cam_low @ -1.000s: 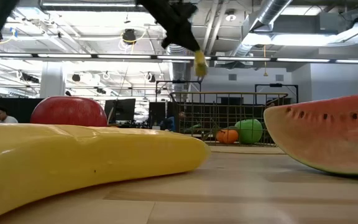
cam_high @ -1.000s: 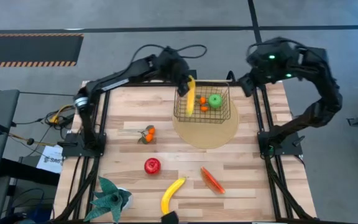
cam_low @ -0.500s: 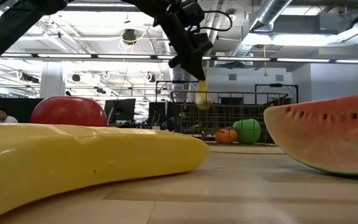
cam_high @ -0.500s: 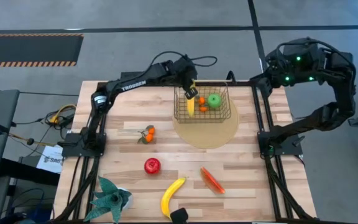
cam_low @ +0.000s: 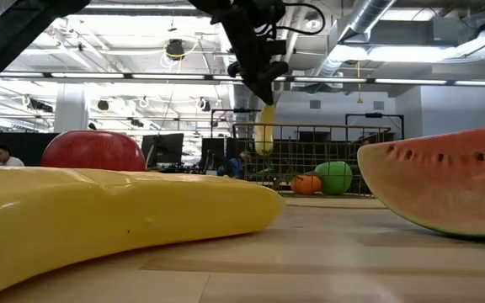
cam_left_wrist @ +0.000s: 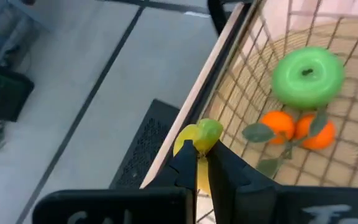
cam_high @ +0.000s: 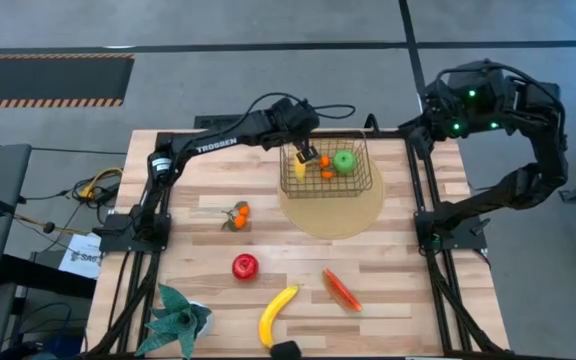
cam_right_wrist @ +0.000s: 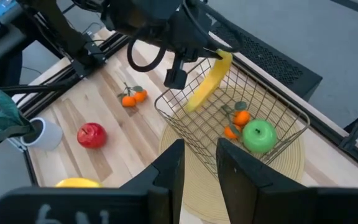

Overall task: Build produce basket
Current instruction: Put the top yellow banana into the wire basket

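Over the far-left corner of the basket (cam_high: 330, 170), the left gripper (cam_high: 300, 152) pinches a banana (cam_right_wrist: 207, 83) by its top end, jaws narrow around the stem tip. Banana hangs tilted below the fingers, lower part dipping inside the basket's left side, w/ the upper part above the rim. Basket sits on a round tan mat (cam_high: 333, 212); inside it lie a green apple (cam_high: 345, 160) & an orange cluster (cam_high: 326, 166), just beside each other, right of the banana. Right gripper (cam_right_wrist: 194, 163) waits raised off the table's far-right corner, jaws apart, nothing between. On the bare table: another orange cluster (cam_high: 238, 213), red apple (cam_high: 245, 266), second banana (cam_high: 277, 312), watermelon slice (cam_high: 340, 290).
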Controlling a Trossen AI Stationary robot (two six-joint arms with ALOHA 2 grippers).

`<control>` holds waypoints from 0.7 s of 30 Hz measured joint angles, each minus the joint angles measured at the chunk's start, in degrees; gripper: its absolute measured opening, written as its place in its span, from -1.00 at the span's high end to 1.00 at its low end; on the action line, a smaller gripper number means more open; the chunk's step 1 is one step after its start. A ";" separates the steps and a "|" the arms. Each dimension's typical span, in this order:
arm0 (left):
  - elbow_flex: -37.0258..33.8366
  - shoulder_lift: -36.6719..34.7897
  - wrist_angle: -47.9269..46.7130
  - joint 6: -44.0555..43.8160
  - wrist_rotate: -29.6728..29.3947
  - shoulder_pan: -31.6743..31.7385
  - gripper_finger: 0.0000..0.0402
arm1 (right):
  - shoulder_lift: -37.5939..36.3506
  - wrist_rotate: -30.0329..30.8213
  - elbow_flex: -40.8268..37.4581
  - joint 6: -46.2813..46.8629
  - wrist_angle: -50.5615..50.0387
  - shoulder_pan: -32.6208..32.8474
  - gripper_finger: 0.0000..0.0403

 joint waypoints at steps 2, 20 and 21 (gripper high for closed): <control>-0.33 0.07 -0.33 -0.14 -1.99 0.01 1.00 | 0.12 0.00 0.00 0.00 0.00 0.00 0.45; -8.38 0.31 10.55 3.03 -14.23 -5.16 1.00 | 0.12 -0.07 0.00 -1.49 0.00 0.00 0.45; -8.37 0.28 10.70 3.05 -14.18 -5.15 1.00 | 0.12 -0.07 0.00 -1.49 0.00 0.00 0.45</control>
